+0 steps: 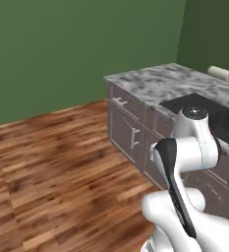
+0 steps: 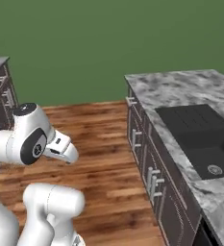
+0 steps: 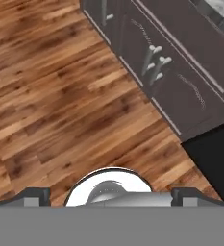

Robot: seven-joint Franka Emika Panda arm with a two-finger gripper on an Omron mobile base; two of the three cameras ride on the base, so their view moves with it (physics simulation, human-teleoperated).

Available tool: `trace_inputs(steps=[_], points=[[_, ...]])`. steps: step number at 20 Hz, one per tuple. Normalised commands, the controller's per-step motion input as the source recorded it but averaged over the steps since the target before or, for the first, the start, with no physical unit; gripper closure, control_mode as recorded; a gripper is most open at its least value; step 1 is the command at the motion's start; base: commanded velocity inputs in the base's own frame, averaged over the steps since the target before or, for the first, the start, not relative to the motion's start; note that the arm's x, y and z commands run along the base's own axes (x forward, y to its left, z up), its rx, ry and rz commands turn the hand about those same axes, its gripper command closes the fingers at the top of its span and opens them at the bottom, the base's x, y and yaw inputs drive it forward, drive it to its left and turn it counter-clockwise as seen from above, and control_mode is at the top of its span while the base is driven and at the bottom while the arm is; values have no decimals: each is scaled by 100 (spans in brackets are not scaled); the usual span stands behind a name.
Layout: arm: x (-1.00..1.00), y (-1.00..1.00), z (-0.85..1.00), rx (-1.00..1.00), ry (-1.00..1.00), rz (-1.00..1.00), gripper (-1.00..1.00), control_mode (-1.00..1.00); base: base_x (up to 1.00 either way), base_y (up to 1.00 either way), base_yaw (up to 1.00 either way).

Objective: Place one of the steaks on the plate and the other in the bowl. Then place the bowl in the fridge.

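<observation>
The steaks, the plate, the bowl and the fridge are out of view. In the hand view my gripper (image 3: 111,196) is open, its two dark fingertips (image 3: 36,195) standing far apart at the bottom with nothing between them. It points down at the wooden floor (image 3: 60,105), next to dark cabinet fronts (image 3: 180,72). My white arm is folded close over the base, in front of the counter.
A grey marble counter (image 1: 150,81) (image 2: 180,86) on dark cabinets holds a black sink (image 2: 200,134). A paper towel roll (image 1: 220,73) lies at its far end. Another dark cabinet (image 2: 0,93) stands far left. Open wooden floor (image 1: 52,157) runs to the green wall.
</observation>
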Motion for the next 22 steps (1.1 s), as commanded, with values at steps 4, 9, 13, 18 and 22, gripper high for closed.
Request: trace_inputs(steps=[4,9,13,18,22], points=[[0,0,0,0,0,0,-100,100,1,-31,-91],[0,0,0,0,0,0,-100,100,0,-22,-95],[0,0,0,0,0,0,-100,100,0,-23,-96],[0,0,0,0,0,0,-100,100,1,-41,-91],[0,0,0,0,0,0,-100,100,4,-66,-83]])
